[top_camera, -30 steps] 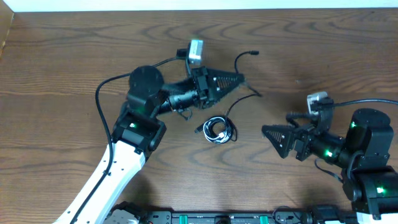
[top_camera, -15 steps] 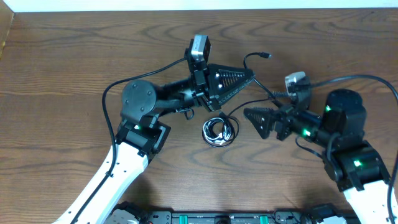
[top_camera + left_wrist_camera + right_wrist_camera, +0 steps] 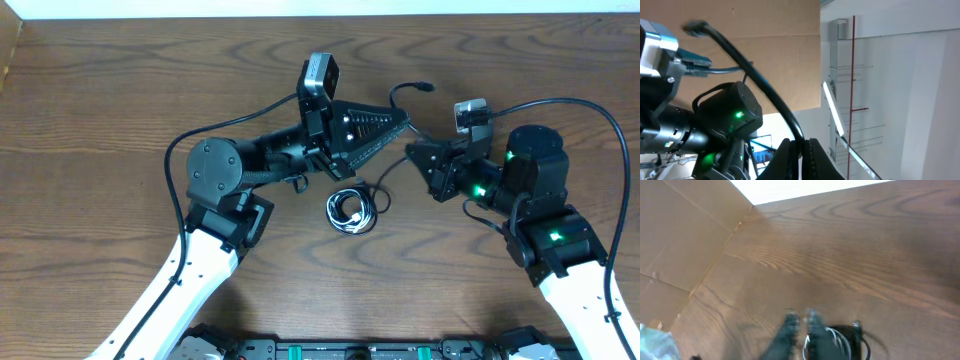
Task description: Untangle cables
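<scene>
The left gripper (image 3: 401, 124) is clenched on a black cable (image 3: 767, 92). In its wrist view the cable is pinched between the two fingers (image 3: 782, 156) at the bottom edge. From there it arcs toward 10 o'clock and ends in a small plug (image 3: 697, 27).

The right gripper (image 3: 411, 152) sits just beside the left tip, at about 4 o'clock from it. Its own camera is badly blurred. The fingers (image 3: 789, 326) look drawn together, so it is closed, but I cannot tell whether any cable lies between them.

A coiled bundle (image 3: 351, 210) of black and white cables lies on the table (image 3: 120, 90). It is at roughly 7 o'clock from both tips and touches neither. In the right wrist view it is cut off by the bottom edge and partly hidden behind the fingers.

One thin black strand leaves the bundle toward 1 o'clock. Its upper end disappears under the gripper tips, so whether it is the held cable cannot be made out.
</scene>
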{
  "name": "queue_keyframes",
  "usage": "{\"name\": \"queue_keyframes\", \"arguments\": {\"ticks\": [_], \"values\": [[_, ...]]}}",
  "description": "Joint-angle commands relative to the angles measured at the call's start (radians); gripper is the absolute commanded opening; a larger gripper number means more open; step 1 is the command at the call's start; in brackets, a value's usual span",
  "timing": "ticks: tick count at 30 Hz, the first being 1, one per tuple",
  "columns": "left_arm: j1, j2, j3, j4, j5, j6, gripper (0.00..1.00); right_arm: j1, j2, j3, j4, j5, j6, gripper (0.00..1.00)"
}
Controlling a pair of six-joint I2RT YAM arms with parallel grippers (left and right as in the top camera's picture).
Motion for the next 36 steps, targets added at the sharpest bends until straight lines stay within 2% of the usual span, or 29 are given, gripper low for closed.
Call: {"name": "queue_keyframes", "arguments": {"ticks": [1,5,9,12,13,14,15,17,18,20,25,30,36], "values": [[0.014,-0.020,0.023,0.002,0.028,0.050,0.07,0.005,-0.004,0.002,0.003,0.009,0.079,0.01],[0.053,-0.019,0.023,-0.181,0.076,0.293,0.08,0.003,-0.048,0.010,0.014,0.014,0.109,0.01],[0.093,-0.019,0.023,-0.563,0.056,0.550,0.08,-0.020,-0.140,0.051,-0.029,0.082,0.154,0.01],[0.118,-0.019,0.023,-0.846,-0.034,0.700,0.08,-0.049,-0.206,0.106,-0.108,0.133,0.170,0.02],[0.123,-0.019,0.023,-0.905,-0.065,0.729,0.12,-0.059,-0.224,0.128,-0.144,0.153,0.180,0.01],[0.127,-0.019,0.023,-0.964,-0.104,0.759,0.21,-0.068,-0.237,0.153,-0.182,0.168,0.185,0.01],[0.129,-0.019,0.023,-1.007,-0.142,0.789,0.38,-0.078,-0.247,0.178,-0.217,0.175,0.186,0.02],[0.129,-0.019,0.023,-1.055,-0.192,0.850,0.66,-0.096,-0.253,0.230,-0.277,0.177,0.186,0.01],[0.129,-0.019,0.023,-1.063,-0.196,0.879,0.76,-0.104,-0.251,0.257,-0.302,0.177,0.186,0.01],[0.129,-0.019,0.023,-1.072,-0.195,0.923,0.89,-0.115,-0.241,0.305,-0.334,0.177,0.187,0.01],[0.127,-0.019,0.023,-1.140,-0.175,0.960,0.92,-0.125,-0.184,0.427,-0.345,0.180,0.225,0.01],[0.087,-0.019,0.023,-1.159,-0.073,1.146,0.92,-0.131,-0.090,0.555,-0.306,0.185,0.314,0.01],[-0.006,-0.019,0.023,-1.145,-0.056,1.318,0.92,-0.131,0.025,0.696,-0.278,0.171,0.377,0.02]]}}
